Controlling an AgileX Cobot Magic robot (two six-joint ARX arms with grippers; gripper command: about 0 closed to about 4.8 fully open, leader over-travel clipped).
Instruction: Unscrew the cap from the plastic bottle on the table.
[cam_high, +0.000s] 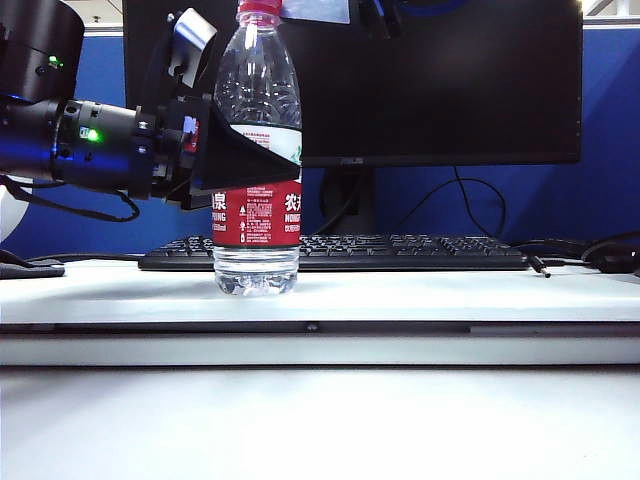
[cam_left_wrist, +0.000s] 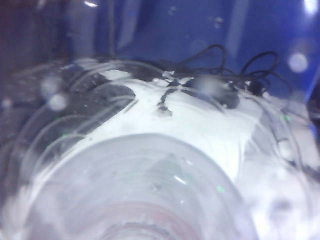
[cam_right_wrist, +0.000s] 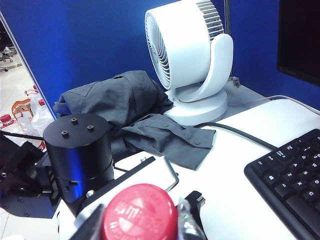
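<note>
L gripper (cam_high: 235, 140) fingers clamp upright plastic bottle (cam_high: 256, 245) mid-body on table (cam_high: 450, 295); cap (cam_high: 259, 11) on.

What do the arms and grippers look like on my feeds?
Left arm: glossy black cylinders, green status lights, a black cable looping beneath. Left gripper: angular matte-black plates. Right gripper: only black jaws edges show at the frame's edge.

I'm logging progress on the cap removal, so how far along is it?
Done: the left gripper clamps the plastic bottle upright on the table. In hand: the right wrist view shows the right gripper with its fingers around the cap; its top edge in the exterior view still sits on the neck. Left: unscrewing and lifting the cap clear.
</note>
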